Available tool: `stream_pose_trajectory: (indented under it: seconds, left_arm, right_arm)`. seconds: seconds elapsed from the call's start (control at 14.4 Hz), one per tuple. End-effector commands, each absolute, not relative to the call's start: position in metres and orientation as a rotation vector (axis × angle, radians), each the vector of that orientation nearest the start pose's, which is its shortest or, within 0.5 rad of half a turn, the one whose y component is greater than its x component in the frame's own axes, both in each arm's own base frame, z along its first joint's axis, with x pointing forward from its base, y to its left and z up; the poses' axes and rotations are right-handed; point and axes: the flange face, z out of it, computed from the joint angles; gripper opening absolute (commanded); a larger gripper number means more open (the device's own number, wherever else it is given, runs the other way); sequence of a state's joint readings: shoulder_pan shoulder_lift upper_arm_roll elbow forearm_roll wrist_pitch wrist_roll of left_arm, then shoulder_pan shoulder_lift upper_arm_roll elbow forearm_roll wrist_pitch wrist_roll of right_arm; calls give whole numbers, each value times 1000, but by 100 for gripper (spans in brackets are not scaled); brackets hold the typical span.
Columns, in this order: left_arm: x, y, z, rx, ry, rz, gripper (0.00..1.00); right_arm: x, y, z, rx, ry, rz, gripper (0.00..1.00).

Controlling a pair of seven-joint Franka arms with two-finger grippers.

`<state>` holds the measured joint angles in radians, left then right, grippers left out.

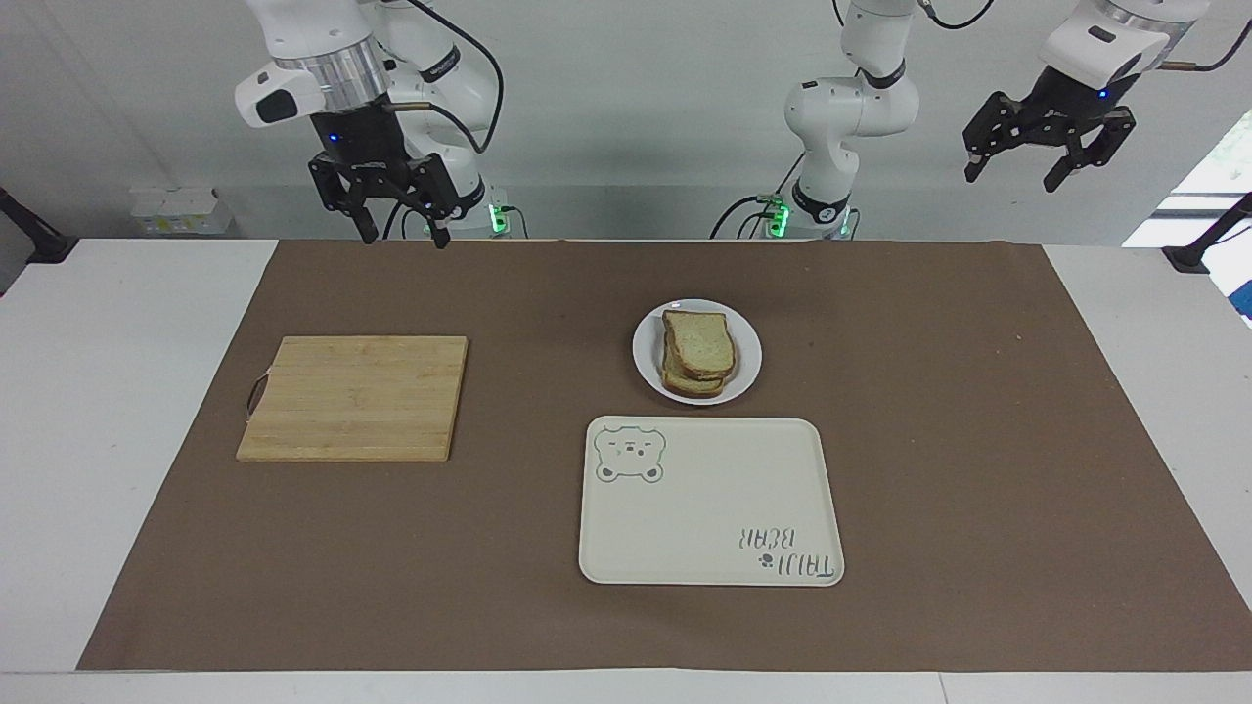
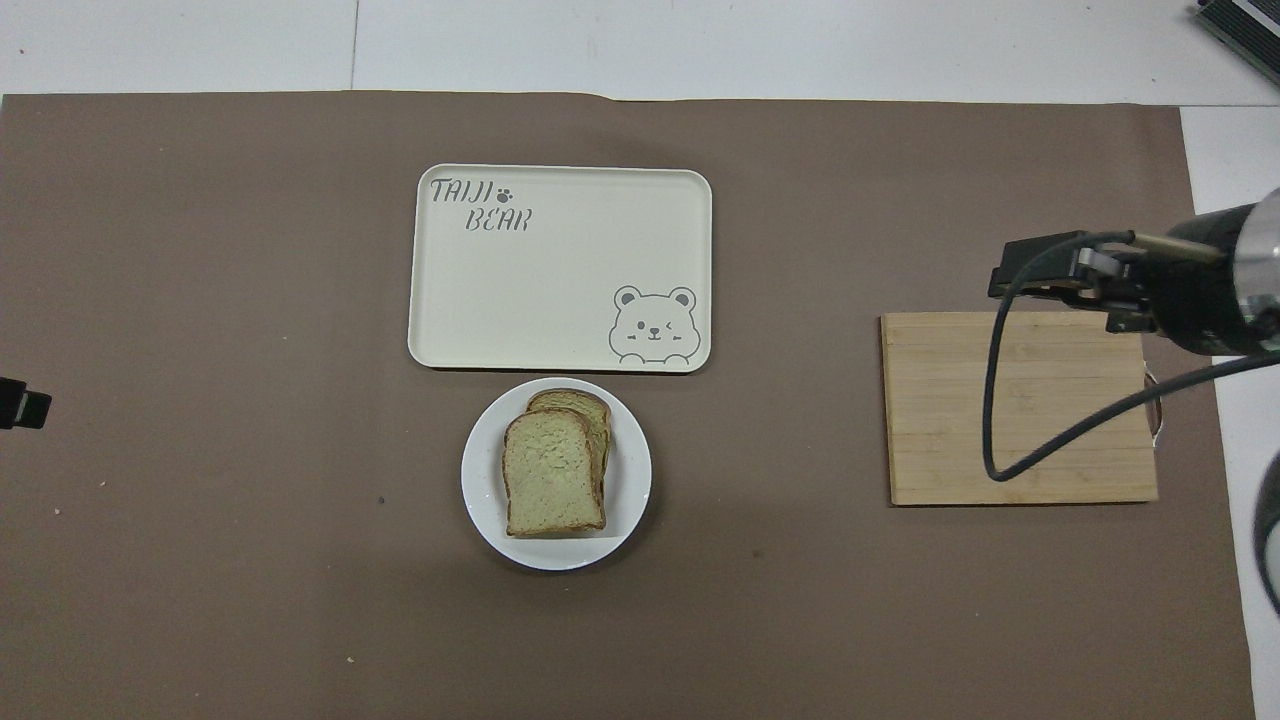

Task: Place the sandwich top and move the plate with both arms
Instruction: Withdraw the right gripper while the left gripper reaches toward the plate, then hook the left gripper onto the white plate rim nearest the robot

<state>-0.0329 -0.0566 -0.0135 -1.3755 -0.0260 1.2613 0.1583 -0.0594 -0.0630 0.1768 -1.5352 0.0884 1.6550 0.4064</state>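
The sandwich top [image 1: 698, 342] is a pale speckled slice with a brown crust. It lies on another slice on the small white plate [image 1: 749, 344], in the middle of the mat just nearer the robots than the tray. In the overhead view the sandwich top [image 2: 552, 472] covers most of the lower slice on the plate [image 2: 632, 482]. My right gripper [image 1: 406, 237] is open and empty, raised over the table toward the right arm's end, apart from the plate. My left gripper [image 1: 1022, 174] is open and empty, held high at the left arm's end, waiting.
A cream rectangular tray with a bear print [image 1: 711, 501] lies just farther from the robots than the plate; it also shows in the overhead view [image 2: 560, 265]. A wooden cutting board [image 1: 357, 396] lies toward the right arm's end [image 2: 1020, 410]. A brown mat covers the table.
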Motion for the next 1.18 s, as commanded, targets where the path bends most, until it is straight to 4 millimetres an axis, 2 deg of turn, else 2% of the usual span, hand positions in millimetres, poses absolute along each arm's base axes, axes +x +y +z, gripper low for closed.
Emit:
stream_pose_trajectory:
  seconds: [0.0, 0.14, 0.28, 0.42, 0.63, 0.7, 0.77, 0.83, 0.97, 1.11]
  left_arm:
    - [486, -37, 713, -3157, 356, 110, 100]
    - [484, -44, 710, -3200, 381, 113, 100]
    - [473, -45, 699, -3287, 385, 70, 100]
    - [464, -53, 670, -3323, 383, 43, 100]
    - [458, -65, 606, -3407, 367, 94, 100]
    - [454, -79, 581, -3418, 395, 137, 100]
    - [452, -91, 551, -3454, 394, 154, 100]
    - [452, -94, 523, -3502, 339, 137, 100]
    - [443, -104, 483, -3554, 294, 94, 100]
    - [441, -103, 434, -3683, 188, 8, 100]
  right_arm:
    - [530, 42, 692, -2977, 526, -205, 100]
    - [528, 9, 690, -2994, 538, -178, 100]
    - [519, -22, 695, -3024, 455, -173, 100]
    - [513, -44, 692, -3048, 372, -136, 100]
    - [507, -55, 687, -3166, 212, -113, 100]
    - [509, -56, 680, -3177, 149, -94, 100]
    - [509, -57, 672, -3174, 148, -77, 100]
    - [510, -56, 668, -3161, 162, -66, 100]
    - [510, -55, 662, -3152, 197, -50, 100]
    - [510, -55, 661, -3152, 195, -43, 100]
